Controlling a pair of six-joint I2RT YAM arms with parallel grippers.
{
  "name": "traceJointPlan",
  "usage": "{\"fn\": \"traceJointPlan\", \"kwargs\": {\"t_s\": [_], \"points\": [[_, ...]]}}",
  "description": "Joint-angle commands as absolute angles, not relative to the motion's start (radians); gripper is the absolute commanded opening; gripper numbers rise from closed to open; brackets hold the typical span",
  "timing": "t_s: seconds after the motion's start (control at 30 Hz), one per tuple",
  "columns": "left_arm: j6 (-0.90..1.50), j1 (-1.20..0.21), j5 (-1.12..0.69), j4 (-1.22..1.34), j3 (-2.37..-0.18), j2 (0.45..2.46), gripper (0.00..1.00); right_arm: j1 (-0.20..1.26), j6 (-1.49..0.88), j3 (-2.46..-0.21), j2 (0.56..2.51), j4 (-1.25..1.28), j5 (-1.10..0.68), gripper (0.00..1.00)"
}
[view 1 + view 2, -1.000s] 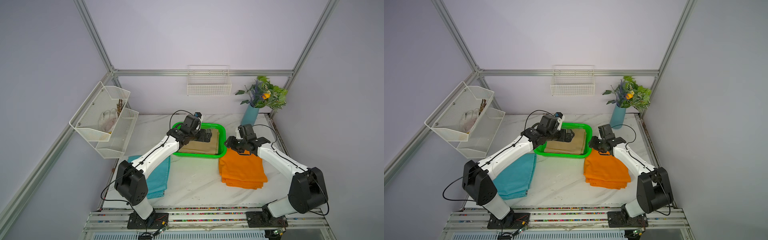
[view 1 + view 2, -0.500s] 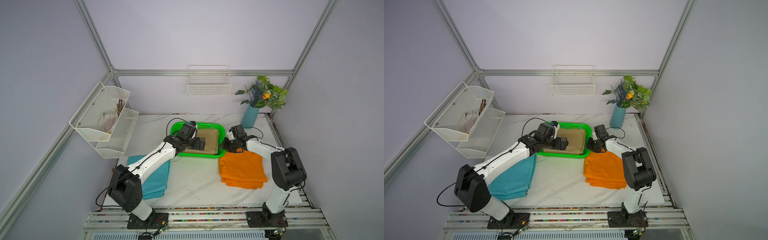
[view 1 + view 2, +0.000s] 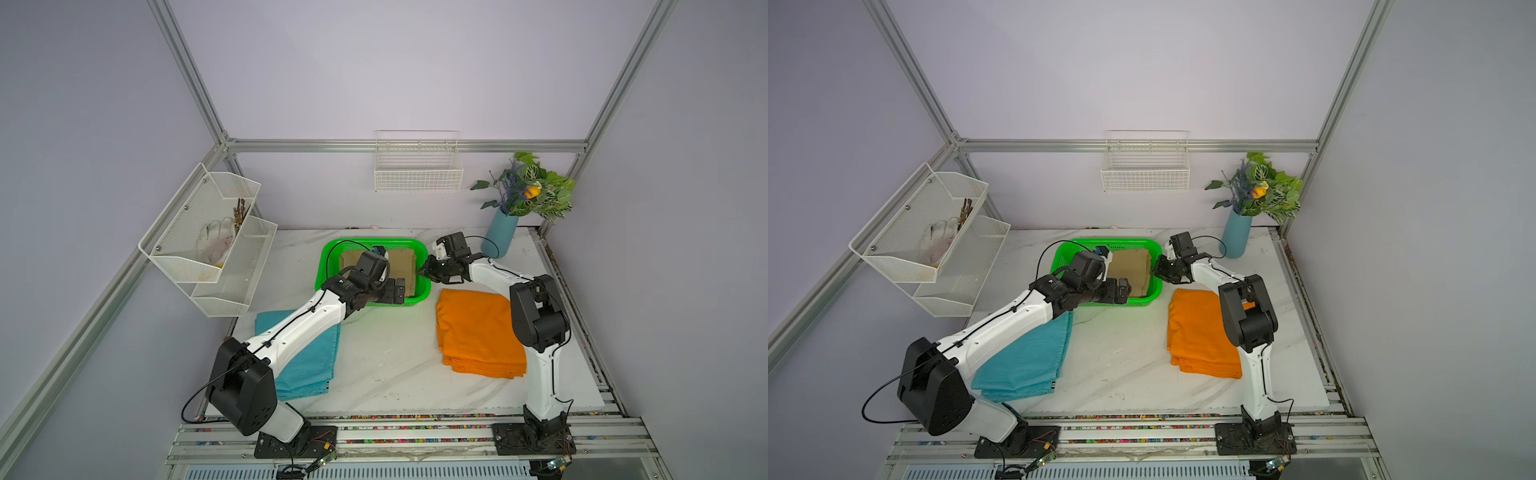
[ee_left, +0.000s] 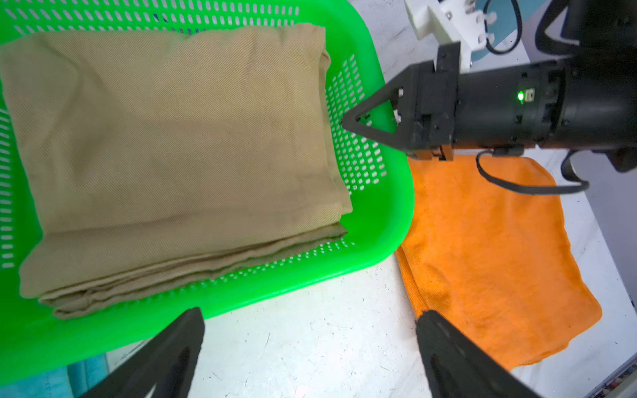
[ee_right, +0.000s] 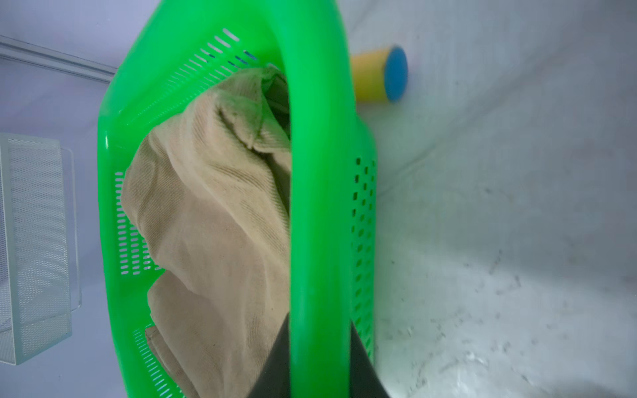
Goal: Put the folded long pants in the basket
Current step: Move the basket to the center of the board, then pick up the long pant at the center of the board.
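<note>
The green basket point(image 3: 328, 257) point(image 3: 1061, 257) stands at the back middle of the table. The tan folded pants point(image 3: 405, 266) point(image 4: 179, 138) point(image 5: 213, 224) lie flat inside it. My right gripper point(image 3: 422, 272) point(image 5: 319, 324) is shut on the basket's right rim point(image 5: 317, 172), one finger inside and one outside. My left gripper point(image 3: 395, 291) point(image 4: 310, 312) is open and holds nothing. It hovers over the basket's front edge point(image 4: 389, 220) and the bare table. The orange folded pants point(image 3: 478, 332) point(image 4: 482, 248) lie to the front right of the basket. The teal-blue pants point(image 3: 307, 361) point(image 3: 1025, 361) lie at the front left, partly under my left arm.
A blue vase of flowers point(image 3: 500, 239) stands behind my right arm at the back right. A white wire basket point(image 3: 417, 170) hangs on the back wall and a white mesh rack point(image 3: 216, 241) on the left wall. A small yellow and blue cylinder point(image 5: 379, 74) lies behind the basket.
My right gripper moved left to the basket's right rim and closed on it. My left gripper drew back from over the tan pants to the basket's front edge, still open.
</note>
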State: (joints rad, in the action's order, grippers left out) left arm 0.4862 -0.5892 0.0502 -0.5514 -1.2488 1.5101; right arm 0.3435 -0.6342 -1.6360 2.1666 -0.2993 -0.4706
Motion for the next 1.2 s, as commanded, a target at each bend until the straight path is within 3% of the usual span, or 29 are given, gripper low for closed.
{"fn": "traceJointPlan", "kwargs": {"t_s": [0.0,0.1,0.3,0.4,0.53,0.73,0.87,1.0,1.17], "points": [[0.524,-0.581,0.042,-0.548,-1.233,1.488,1.00,0.350,-0.653,-1.770,2.247,-0.291,-0.503,0.15],[0.541,-0.582,0.034,-0.546,-1.214,1.488,1.00,0.348,-0.646,-1.908,2.321,-0.330,-0.503,0.14],[0.546,-0.583,-0.016,-0.536,-1.207,1.525,1.00,0.340,-0.570,-2.106,2.362,-0.466,-0.473,0.57],[0.545,-0.586,-0.098,-0.485,-1.202,1.570,1.00,0.320,-0.530,-2.063,2.281,-0.498,-0.442,0.60],[0.556,-0.603,-0.212,-0.408,-1.225,1.671,1.00,0.262,-0.498,-1.861,2.090,-0.525,-0.387,0.61],[0.553,-0.675,-0.276,-0.355,-1.298,1.810,1.00,0.065,-0.480,-1.360,1.705,-0.521,-0.337,0.61],[0.659,-0.687,-0.367,-0.237,-1.281,1.874,1.00,-0.022,-0.469,-1.104,1.452,-0.578,-0.160,0.96],[0.711,-0.698,-0.382,-0.185,-1.287,1.923,1.00,-0.087,-0.477,-0.931,1.284,-0.577,-0.071,0.99],[0.730,-0.705,-0.366,-0.148,-1.272,1.936,1.00,-0.203,-0.498,-0.809,1.262,-0.529,-0.151,0.99]]}}
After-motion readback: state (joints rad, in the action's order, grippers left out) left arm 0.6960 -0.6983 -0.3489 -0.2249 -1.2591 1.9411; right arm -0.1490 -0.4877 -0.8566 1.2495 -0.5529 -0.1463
